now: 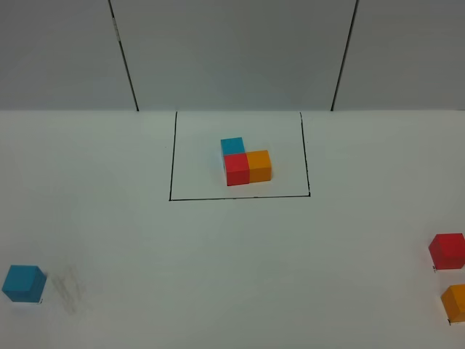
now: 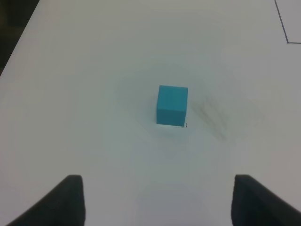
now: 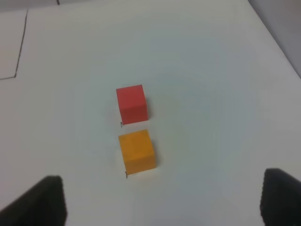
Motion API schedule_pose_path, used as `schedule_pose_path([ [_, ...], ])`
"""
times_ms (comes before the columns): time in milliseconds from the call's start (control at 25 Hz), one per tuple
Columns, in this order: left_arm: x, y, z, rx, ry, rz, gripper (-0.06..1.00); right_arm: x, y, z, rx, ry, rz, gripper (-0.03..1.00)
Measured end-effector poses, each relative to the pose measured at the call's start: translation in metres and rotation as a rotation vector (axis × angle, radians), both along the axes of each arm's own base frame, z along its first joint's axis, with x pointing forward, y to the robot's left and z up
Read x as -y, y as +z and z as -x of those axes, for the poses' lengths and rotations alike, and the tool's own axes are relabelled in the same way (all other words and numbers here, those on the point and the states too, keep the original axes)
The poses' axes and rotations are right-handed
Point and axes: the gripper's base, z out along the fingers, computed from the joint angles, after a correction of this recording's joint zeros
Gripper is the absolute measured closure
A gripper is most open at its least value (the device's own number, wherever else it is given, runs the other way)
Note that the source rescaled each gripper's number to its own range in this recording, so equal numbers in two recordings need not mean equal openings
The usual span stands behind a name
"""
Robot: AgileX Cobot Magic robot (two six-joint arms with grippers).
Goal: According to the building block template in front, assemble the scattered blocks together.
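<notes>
Seeming light and rigid, the scattered blocks are best pinched across opposite flat faces; left gripper is partly open and right gripper is spread wide.

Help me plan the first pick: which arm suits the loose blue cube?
Left. The blue cube lies centred before the open left pincer; the right pincer faces the red cube and orange cube.

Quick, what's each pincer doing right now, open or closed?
Left pincer: open, holding nothing.
Right pincer: open, holding nothing.
</notes>
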Motion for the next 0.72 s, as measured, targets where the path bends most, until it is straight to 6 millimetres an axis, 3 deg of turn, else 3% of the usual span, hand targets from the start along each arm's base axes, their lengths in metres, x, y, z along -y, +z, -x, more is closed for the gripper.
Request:
schedule_pose_path([
  [720, 0.0000, 0.0000, 0.0000, 0.000, 0.000, 0.000, 0.42, 0.0000, 0.0000, 0.0000, 0.000, 0.000, 0.000, 0.10],
])
